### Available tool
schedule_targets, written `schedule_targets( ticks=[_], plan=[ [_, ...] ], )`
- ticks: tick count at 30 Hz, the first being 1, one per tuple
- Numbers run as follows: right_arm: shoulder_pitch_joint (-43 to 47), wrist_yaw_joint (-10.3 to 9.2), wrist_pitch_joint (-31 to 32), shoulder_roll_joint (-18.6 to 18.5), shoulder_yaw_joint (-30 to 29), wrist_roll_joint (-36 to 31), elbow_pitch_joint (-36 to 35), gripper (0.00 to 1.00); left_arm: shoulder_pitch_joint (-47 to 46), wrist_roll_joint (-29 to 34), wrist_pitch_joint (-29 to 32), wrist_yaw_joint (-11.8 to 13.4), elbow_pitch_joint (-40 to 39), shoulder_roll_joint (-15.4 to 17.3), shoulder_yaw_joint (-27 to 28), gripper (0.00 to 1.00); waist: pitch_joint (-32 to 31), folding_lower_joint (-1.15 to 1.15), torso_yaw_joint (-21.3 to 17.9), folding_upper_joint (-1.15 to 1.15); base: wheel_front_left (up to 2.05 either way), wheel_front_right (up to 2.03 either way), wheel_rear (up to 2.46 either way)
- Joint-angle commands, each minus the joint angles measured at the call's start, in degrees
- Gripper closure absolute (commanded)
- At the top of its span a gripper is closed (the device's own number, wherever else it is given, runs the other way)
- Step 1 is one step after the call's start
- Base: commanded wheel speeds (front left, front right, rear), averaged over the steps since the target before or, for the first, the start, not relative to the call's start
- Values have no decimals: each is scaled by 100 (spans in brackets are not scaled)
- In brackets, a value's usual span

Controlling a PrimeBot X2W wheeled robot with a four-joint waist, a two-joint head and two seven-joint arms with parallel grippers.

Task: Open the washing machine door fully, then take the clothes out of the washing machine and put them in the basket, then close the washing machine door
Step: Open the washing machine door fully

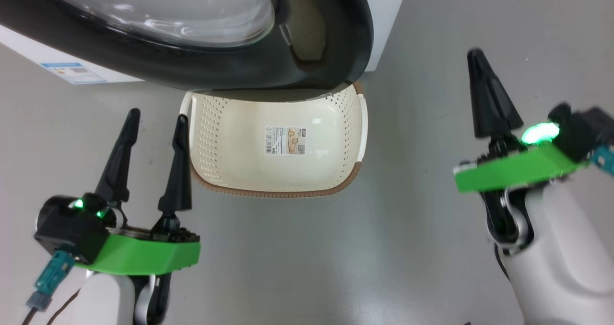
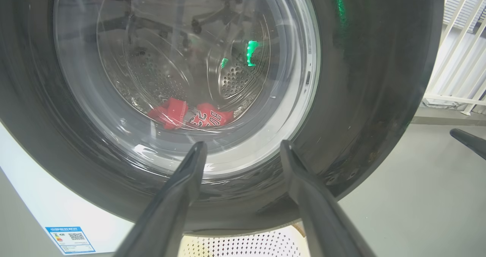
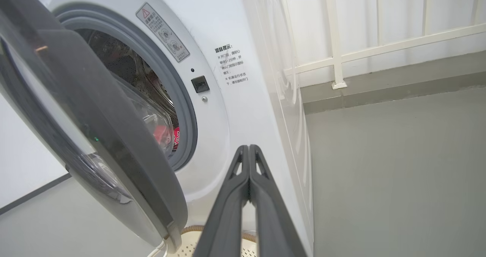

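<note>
The washing machine door [image 1: 216, 70], a glossy black ring around bulging glass, stands partly open over the cream basket [image 1: 268, 191] on the floor. In the right wrist view the door [image 3: 114, 143] hangs ajar in front of the white washing machine [image 3: 235, 109]. Red clothes [image 2: 207, 118] with white lettering lie low in the drum, seen through the glass, and a red bit [image 3: 167, 135] shows in the gap. My left gripper [image 1: 158, 116] is open and empty, left of the basket and below the door. My right gripper [image 1: 476, 58] is shut on nothing, off to the right of the door's edge.
A blue label [image 1: 72, 73] marks the machine's lower corner. Bare grey floor spreads around the basket and to the right. A white railing [image 3: 336, 40] and a low ledge stand beyond the machine's right side.
</note>
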Motion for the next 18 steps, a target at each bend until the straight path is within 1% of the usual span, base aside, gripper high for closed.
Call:
schedule_targets(
  ticks=[1,4,7,9,13,18],
  plan=[
    [-84,43,-35,46,164,105,-106,100,-15,2,-28,-31,-121,106,160,0,0,0,6,0,0,0,0],
    [-489,43,-35,16,364,878,265,100,-38,-4,-28,-31,-90,102,128,0,-6,0,38,0,0,0,0],
    [-945,43,241,-48,582,1940,579,100,-45,-11,-28,-31,-70,95,106,0,-10,0,81,0,0,0,0],
    [-1226,43,579,-82,653,2735,651,100,-48,-19,-28,-31,-62,91,91,0,-6,0,114,0,0,0,0],
    [-1670,43,1411,-139,598,4200,793,100,-72,-40,-28,-31,-35,82,62,0,6,0,196,0,0,0,0],
    [-2137,43,2517,-135,463,5579,920,100,-110,-48,-28,-31,-5,70,26,0,6,0,265,0,0,0,0]
  ],
)
